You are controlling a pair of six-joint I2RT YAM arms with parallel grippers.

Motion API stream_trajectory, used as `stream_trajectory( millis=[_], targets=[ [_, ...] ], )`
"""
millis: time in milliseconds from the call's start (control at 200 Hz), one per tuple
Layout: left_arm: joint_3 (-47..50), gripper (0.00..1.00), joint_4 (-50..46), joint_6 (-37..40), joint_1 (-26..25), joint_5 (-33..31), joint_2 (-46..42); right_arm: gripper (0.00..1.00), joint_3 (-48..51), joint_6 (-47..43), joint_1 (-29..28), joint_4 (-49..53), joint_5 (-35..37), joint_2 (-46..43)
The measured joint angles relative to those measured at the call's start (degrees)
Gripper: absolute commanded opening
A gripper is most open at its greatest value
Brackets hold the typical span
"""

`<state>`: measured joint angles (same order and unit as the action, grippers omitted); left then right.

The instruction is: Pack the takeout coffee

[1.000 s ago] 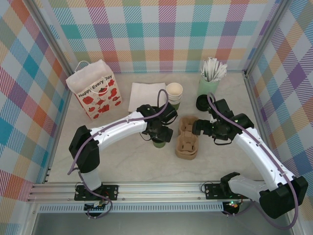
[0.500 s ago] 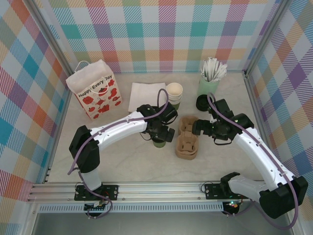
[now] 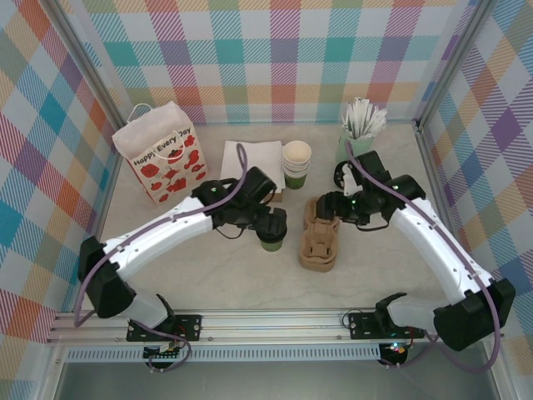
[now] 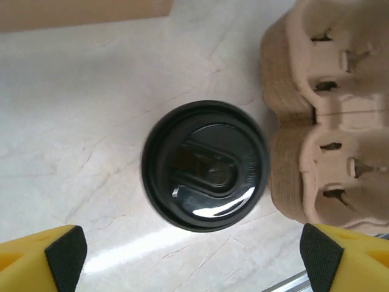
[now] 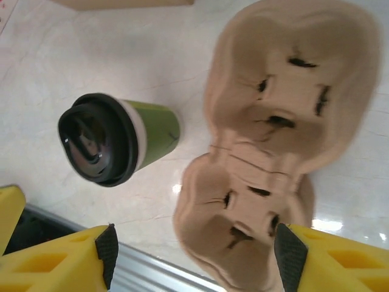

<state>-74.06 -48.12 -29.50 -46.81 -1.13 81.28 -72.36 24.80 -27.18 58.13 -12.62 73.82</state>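
The takeout coffee (image 3: 271, 242) is a paper cup with a dark green band and a black lid, standing on the marble table. From above, its lid (image 4: 205, 165) sits just ahead of my left gripper (image 4: 197, 258), whose jaws are open wide and touch nothing. My left gripper (image 3: 271, 223) hovers just behind the cup. The brown pulp cup carrier (image 3: 319, 237) lies to the cup's right. My right gripper (image 3: 328, 208) hangs open over the carrier (image 5: 285, 121), its fingertips (image 5: 290, 255) straddling one end. The cup (image 5: 121, 137) stands left of it.
A white paper bag with red flowers (image 3: 160, 158) stands at the back left. White napkins (image 3: 250, 162), a stack of cups (image 3: 296, 162), a green tumbler of white sticks (image 3: 356, 137) and a loose black lid (image 3: 341, 175) line the back. The metal rail (image 3: 266, 321) runs along the near edge.
The left arm has swung its elbow out to the left while its gripper stays over the cup. The right gripper has moved up and left over the carrier, its jaws narrowing.
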Motion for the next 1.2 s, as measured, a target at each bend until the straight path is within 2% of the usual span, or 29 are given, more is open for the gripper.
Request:
stream_trajectory(
  millis=[115,305,680,890,1200],
  targets=[
    [6.64,0.87,3.26,-2.73,2.89,3.3,-2.62,0.67,-2.54,0.22,-2.93,0.02,-1.27,4.15],
    [13.09,0.84,7.21,-6.34,4.74,6.73,-3.78,0.61,-7.02,0.63,-6.86,-0.02,-1.86,11.28],
    [14.25,0.81,11.13,-8.66,5.01,7.82,-3.74,0.54,-11.78,1.79,-10.38,-0.22,-2.27,22.6],
    [14.43,0.79,11.98,-8.74,5.01,8.13,-1.88,0.49,-12.76,2.36,-11.19,-0.28,-2.47,25.62],
    [14.64,0.78,12.52,-8.85,5.01,8.13,-0.44,0.36,-13.03,3.08,-11.19,-0.42,-1.92,26.75]
  ],
)
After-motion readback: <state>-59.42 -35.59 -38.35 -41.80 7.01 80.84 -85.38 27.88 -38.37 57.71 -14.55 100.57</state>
